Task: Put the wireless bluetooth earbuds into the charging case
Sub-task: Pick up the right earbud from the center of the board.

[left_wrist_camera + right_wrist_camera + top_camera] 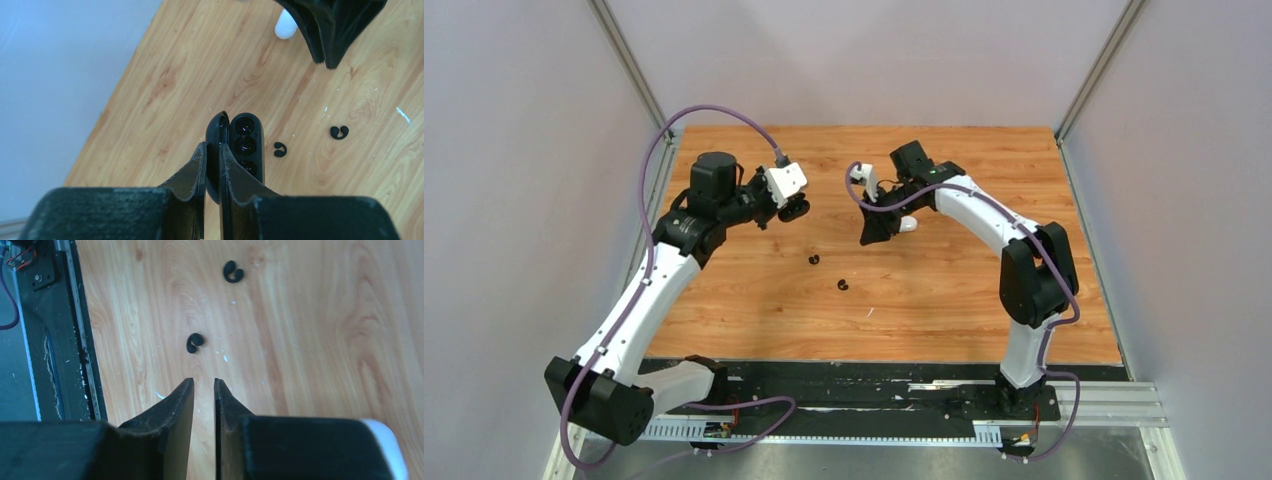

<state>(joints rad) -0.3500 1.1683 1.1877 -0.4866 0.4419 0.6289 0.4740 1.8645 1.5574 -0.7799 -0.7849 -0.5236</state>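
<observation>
Earbuds point(280, 149), black curled beans on wood point(200, 75); open black case point(247, 140) in left pincer point(212, 150); right pincer point(204, 385) slightly ajar

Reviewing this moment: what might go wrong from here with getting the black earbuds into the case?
1. The left gripper seems to pinch the black charging case by its thin lid only, so the case might swivel when an earbud is pressed in.
2. Both black earbuds lie loose on the table. The right gripper, its fingers only narrowly parted, might flick one away.
</observation>
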